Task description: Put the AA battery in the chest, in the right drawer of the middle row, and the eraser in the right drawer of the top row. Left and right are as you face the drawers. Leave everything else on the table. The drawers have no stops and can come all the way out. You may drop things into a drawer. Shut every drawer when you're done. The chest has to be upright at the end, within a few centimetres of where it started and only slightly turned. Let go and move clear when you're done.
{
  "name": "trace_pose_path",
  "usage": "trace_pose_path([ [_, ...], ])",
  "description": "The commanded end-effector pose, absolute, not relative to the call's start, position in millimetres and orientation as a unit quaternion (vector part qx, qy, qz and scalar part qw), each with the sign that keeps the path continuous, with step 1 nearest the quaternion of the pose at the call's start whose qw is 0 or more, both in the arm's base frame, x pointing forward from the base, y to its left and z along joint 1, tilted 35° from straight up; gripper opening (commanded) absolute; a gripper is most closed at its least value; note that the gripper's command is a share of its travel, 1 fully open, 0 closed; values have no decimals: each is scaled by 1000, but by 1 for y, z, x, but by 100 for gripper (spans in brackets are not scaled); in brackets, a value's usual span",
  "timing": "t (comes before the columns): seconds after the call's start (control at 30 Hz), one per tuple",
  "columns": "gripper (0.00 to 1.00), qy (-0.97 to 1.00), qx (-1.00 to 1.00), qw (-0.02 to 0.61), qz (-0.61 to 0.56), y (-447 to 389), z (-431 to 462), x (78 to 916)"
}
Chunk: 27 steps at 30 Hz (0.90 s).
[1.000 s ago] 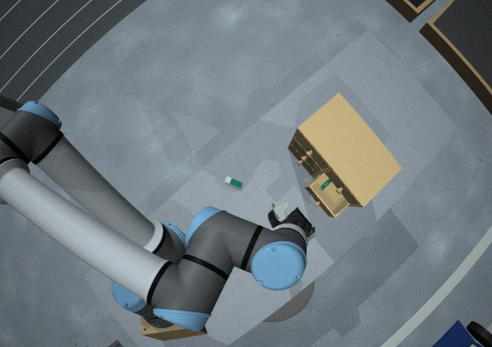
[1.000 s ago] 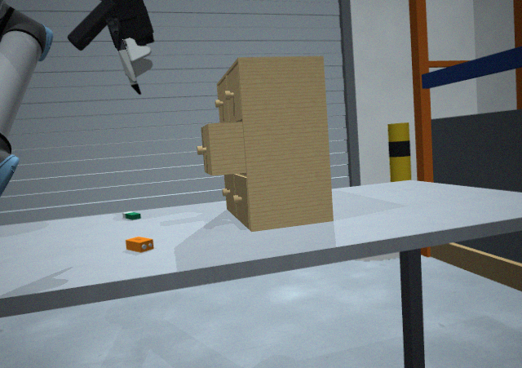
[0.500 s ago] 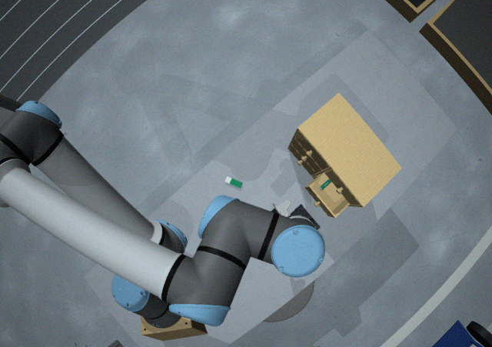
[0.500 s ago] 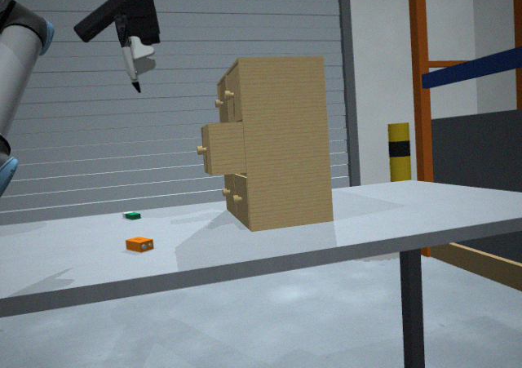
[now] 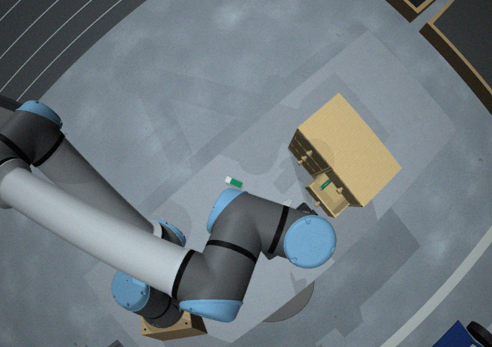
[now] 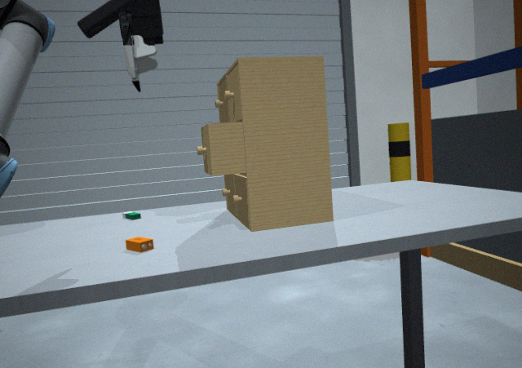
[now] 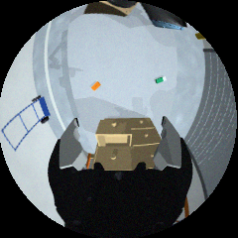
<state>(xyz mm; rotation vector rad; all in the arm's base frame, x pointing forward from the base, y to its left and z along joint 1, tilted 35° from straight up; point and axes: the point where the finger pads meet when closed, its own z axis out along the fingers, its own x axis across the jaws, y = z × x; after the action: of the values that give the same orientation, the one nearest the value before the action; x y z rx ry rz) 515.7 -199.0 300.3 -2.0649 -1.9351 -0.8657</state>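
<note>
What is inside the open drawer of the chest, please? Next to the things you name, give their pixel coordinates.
A green battery point(image 5: 325, 184) lies in the open drawer point(image 5: 334, 213) point(image 6: 226, 148) point(image 7: 114, 144). The chest's top point(image 5: 349, 148) covers whatever part of the drawer remains inside, so I cannot tell what is there.

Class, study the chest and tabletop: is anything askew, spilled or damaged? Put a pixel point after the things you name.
Nothing looks spilled or damaged. One drawer point(image 5: 337, 206) point(image 6: 225, 148) point(image 7: 114, 139) stands out: it juts from the upright chest point(image 5: 349, 148) point(image 6: 286, 144) point(image 7: 131, 164), with a green battery point(image 5: 325, 184) inside.
</note>
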Motion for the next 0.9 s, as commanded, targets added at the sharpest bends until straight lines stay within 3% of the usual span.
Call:
trace_pose_path([
  [0.0, 100, -654, -694, 97, -284, -200, 303, 516],
  [0.87, 100, -656, -693, 101, -280, -201, 303, 516],
])
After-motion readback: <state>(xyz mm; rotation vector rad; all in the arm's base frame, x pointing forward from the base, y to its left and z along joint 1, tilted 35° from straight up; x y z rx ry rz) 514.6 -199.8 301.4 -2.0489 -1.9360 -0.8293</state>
